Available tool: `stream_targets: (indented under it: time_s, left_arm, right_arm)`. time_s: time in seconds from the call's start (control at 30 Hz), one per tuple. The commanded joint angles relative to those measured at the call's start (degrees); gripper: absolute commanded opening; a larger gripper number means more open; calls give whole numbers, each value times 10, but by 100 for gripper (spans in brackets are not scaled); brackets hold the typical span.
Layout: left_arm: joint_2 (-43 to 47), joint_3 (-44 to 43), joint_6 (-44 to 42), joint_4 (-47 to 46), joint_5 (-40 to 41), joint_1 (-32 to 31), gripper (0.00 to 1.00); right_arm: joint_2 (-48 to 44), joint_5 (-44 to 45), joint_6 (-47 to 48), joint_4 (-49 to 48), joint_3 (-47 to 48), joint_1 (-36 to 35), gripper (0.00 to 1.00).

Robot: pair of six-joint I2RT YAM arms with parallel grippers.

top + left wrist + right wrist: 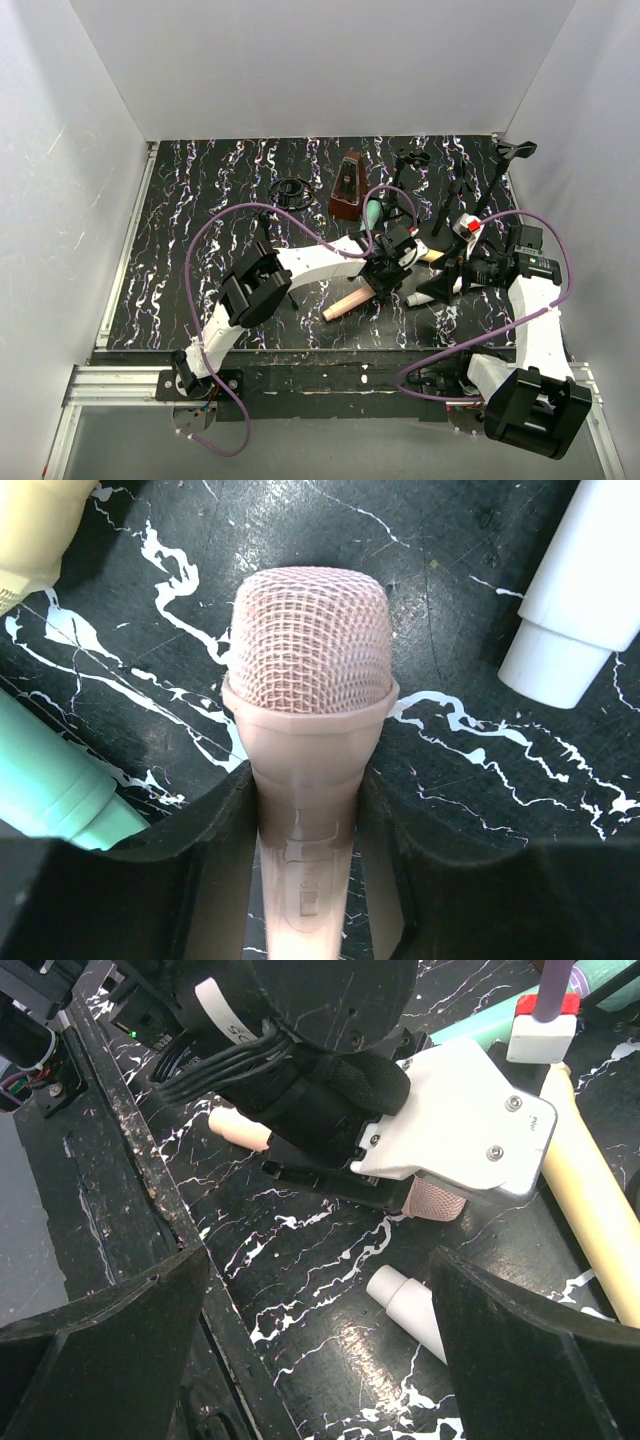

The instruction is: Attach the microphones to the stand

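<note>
Left end effector (305,810) is clamped on the peach-pink microphone (308,640), fingers (225,860) pinching its handle just below the mesh head, down low at the black marbled bench (480,540). Around the peach-pink microphone, in the left wrist view: the teal-green microphone (50,780) close on its left, the pale yellow microphone (30,530) beyond that, and the white microphone (575,590) off to its right. Right end effector (320,1260) hangs near the peach-pink microphone's head, jaws spread wide, gripping nothing.

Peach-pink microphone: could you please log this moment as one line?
left gripper: shut on peach-pink microphone handle | right gripper: open, empty
</note>
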State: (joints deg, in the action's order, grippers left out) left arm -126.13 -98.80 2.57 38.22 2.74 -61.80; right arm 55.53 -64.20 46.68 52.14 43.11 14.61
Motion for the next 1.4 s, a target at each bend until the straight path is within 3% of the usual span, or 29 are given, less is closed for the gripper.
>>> stream_targets:
  time_s: [0.0, 0.13, 0.6, 0.77, 1.03, 1.2, 1.37]
  left_arm:
    - [0, -26, -5, 12, -17, 5, 30]
    - [15, -23, -2, 10, -47, 5, 0]
    - [353, 167, 81, -92, -102, 5, 0]
    - [500, 140, 105, -140, -135, 40, 0]
    - [570, 70, 44, -237, -91, 155, 0]
    - [555, 71, -3, -321, -56, 185, 0]
    - [516, 49, 17, -360, -90, 249, 0]
  right_arm:
    - [-8, -3, 1, -9, -1, 2, 97]
    - [-11, -5, 0, -8, -1, 2, 97]
    - [-42, -12, 7, -12, -2, 8, 97]
    - [-39, -14, 3, -15, -1, 9, 97]
    - [-44, -14, 4, -14, -3, 9, 97]
    - [-39, -14, 3, -14, -3, 9, 97]
    - [-37, -11, 4, -14, -3, 9, 97]
